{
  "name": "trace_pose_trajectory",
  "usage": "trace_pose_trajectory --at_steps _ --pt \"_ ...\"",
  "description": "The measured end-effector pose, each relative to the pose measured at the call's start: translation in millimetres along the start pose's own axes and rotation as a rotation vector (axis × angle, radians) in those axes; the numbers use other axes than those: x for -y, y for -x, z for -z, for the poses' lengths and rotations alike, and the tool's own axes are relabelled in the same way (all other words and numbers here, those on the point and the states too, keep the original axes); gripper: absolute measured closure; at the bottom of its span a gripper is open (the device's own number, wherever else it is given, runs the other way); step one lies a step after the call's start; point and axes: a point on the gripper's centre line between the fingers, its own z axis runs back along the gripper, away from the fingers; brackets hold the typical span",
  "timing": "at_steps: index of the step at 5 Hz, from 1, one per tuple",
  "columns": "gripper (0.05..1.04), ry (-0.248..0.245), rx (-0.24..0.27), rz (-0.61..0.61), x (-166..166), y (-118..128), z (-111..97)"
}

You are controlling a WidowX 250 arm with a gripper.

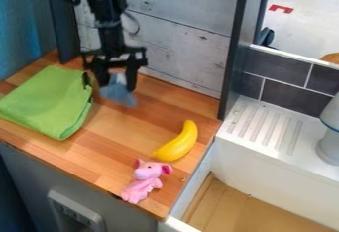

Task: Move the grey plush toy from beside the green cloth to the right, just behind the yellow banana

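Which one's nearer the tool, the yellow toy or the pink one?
The yellow banana; the pink animal lies beyond it, farther from the tool.

There is one green cloth (47, 101), one yellow banana (179, 143) and one pink toy animal (146, 179) on the tabletop (109, 146): three things, each the only one of its kind. One tool (118, 85) has one blue-grey item (120, 96) between its two fingers, making four small things. There is also one sink (232, 203), one ribbed drainboard (252, 133) and one pale object (330, 144) with one blue band.
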Motion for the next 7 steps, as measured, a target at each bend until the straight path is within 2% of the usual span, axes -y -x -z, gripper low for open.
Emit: trace_pose_trajectory --at_steps 1,3,4,5,7 --pt "0.376 0.098 0.004 0.195 31 7 -7" --pt "0.376 0.31 0.105 0.251 69 -2 -10" --pt "0.376 0.376 0.118 0.271 87 -2 -3" --pt "0.376 0.395 0.115 0.248 93 -3 4" --pt "0.376 0.336 0.03 0.254 102 3 42"
